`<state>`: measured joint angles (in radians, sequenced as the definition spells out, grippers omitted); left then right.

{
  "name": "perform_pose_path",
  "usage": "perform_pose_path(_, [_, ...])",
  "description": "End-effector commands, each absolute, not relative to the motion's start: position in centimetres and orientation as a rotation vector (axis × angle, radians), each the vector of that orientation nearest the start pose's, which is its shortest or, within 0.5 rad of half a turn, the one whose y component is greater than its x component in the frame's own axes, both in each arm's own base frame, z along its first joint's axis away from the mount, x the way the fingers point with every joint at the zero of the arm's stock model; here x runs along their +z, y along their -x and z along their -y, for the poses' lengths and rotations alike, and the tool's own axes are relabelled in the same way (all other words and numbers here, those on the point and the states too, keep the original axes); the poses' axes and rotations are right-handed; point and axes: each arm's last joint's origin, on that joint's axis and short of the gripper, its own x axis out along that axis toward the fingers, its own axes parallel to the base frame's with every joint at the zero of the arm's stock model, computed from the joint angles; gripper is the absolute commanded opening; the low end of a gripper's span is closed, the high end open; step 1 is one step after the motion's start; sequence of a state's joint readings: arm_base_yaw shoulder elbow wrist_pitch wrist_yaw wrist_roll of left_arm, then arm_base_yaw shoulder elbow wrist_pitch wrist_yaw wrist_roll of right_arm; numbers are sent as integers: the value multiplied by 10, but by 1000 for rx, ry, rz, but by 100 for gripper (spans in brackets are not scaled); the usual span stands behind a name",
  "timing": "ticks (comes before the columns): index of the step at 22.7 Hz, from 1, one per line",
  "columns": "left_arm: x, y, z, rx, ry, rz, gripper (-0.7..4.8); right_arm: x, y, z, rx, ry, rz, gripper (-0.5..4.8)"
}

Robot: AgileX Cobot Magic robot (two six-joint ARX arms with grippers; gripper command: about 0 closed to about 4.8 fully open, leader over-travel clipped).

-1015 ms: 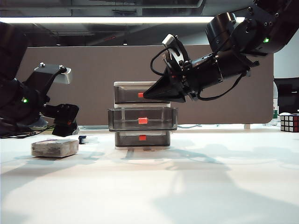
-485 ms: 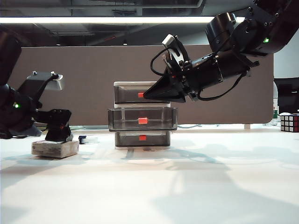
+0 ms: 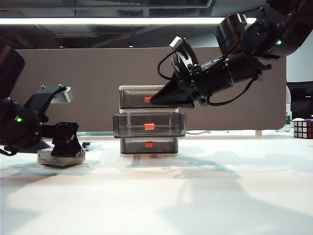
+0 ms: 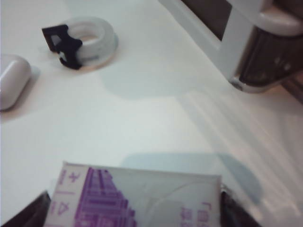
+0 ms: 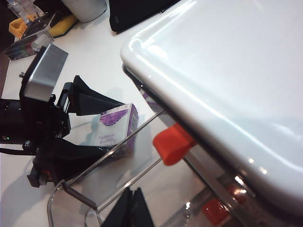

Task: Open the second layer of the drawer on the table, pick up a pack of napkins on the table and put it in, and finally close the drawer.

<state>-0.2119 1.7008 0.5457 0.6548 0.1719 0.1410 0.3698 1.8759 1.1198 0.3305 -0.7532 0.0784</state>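
Napkins (image 3: 59,157) left of drawer (image 3: 148,126) getting straddled by wide-open, empty left gripper (image 3: 66,146); next needs closing. Right gripper (image 3: 155,99), fingertips together, empty, hovering by top tier.

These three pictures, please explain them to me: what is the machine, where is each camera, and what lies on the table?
It is a robot with two arms. One camera stands off the arms, one sits on each wrist. On the white table stands a drawer cabinet, its middle drawer pulled out. The left gripper is open, one finger each side of the pack of napkins, which lies on the table. The right gripper hovers by the top drawer, closed and empty. A tape roll and a small white case lie nearby.
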Motion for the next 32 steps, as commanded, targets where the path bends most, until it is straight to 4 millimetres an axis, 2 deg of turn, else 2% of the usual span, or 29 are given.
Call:
perform_pose_path(1, [123, -287, 66, -409, -150, -441, 479, 199, -366, -164, 1099, -148, -461, -5])
perform_pose_path(13, [112, -294, 68, -426, -146, -481, 479, 199, -366, -163, 1096, -147, -460, -5])
perform_pose_path(18, [113, -294, 69, -471, -134, -478, 348, 199, -366, -163, 1096, -147, -460, -4])
perform_pose_path(25, [113, -294, 70, -470, -135, -469, 335, 199, -366, -163, 1096, -147, -460, -5])
perform_pose_path(29, [125, -294, 70, -488, -131, -417, 336, 199, -366, -163, 1096, -147, -459, -4])
perform_pose_path(32, [147, -291, 71, -531, -116, -338, 335, 199, -366, -163, 1097, -147, -459, -5])
